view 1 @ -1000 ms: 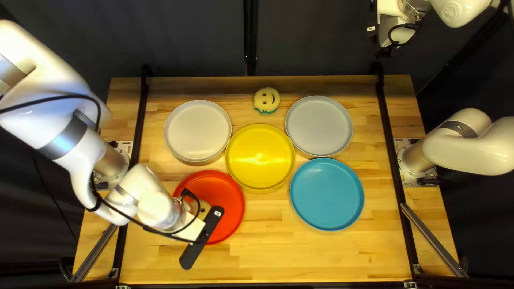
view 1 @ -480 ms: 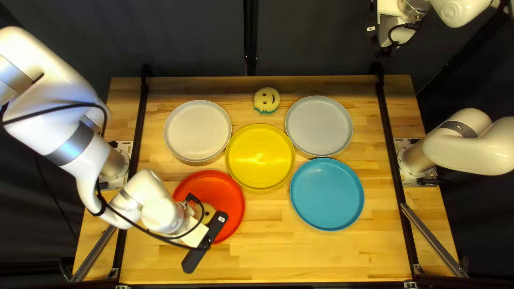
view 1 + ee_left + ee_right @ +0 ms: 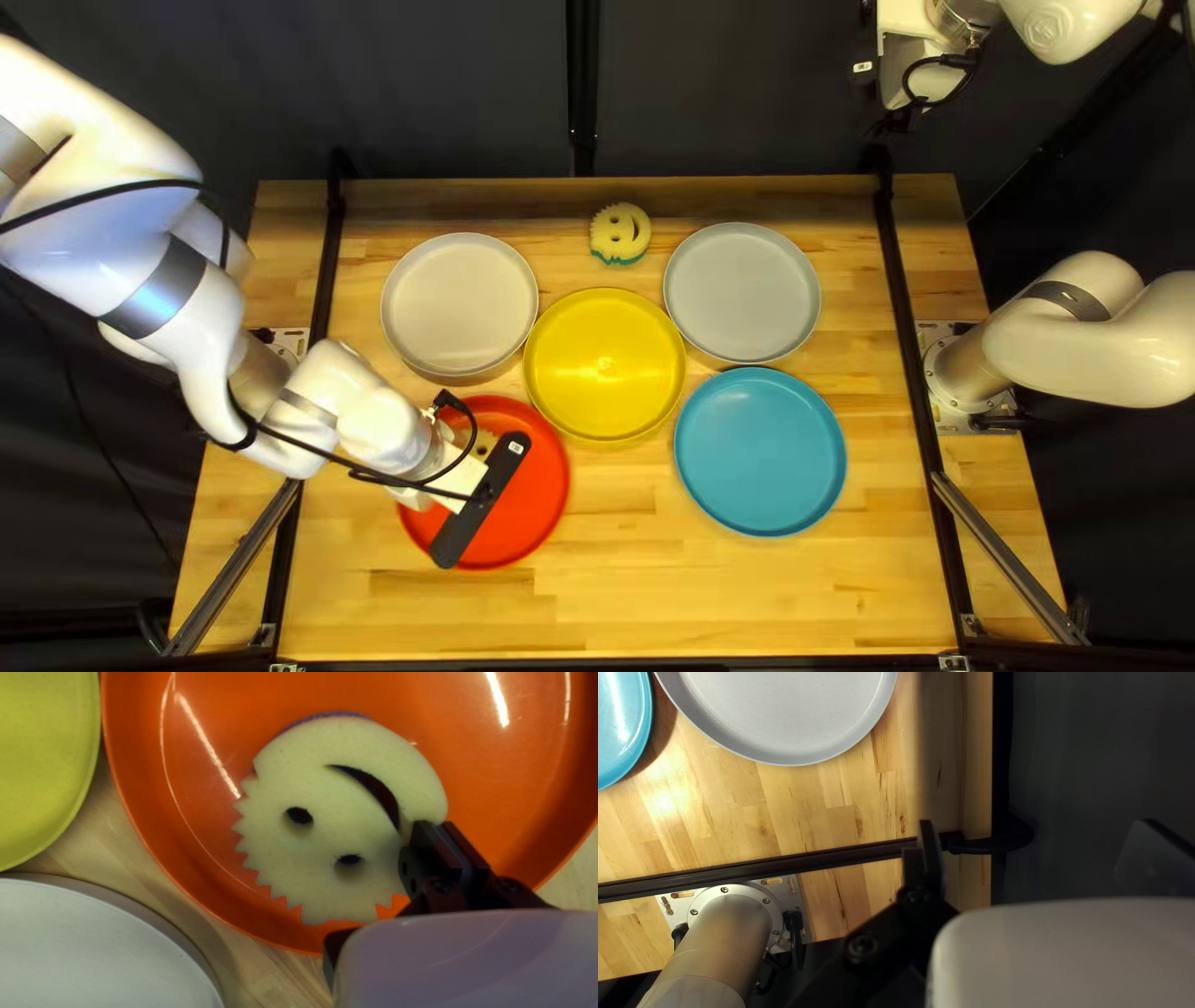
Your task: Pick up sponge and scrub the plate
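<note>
Left gripper (image 3: 479, 500) pinched a sponge (image 3: 336, 802) over the red plate (image 3: 535, 498)

The 2 fingers of the left gripper (image 3: 441, 827) were nearly together, and they squeezed the edge of the sponge, close to 1 end of its curved mouth cut. The sponge was pale yellow, with 2 round eye holes, a toothed side and a thin purple strip under its rim. It was inside the outline of the red plate, in the part of the table (image 3: 623, 610) toward the near left corner. If it pressed on the plate's bottom, I could not tell.

The right gripper (image 3: 891, 122) was raised beyond the far edge of the table, toward the right corner. Its fingers (image 3: 931, 858) were spread wide apart, with nothing held between them.

There were 4 more plates. The yellow plate (image 3: 605, 365) stood near the middle, just beside the red plate. The white plate (image 3: 461, 305) was toward the far left corner, the grey plate (image 3: 742, 293) toward the far right, and the blue plate (image 3: 761, 451) nearer than the grey plate. The other sponge (image 3: 620, 234), also with a smile, lay near the far edge, between the white and grey plates.
</note>
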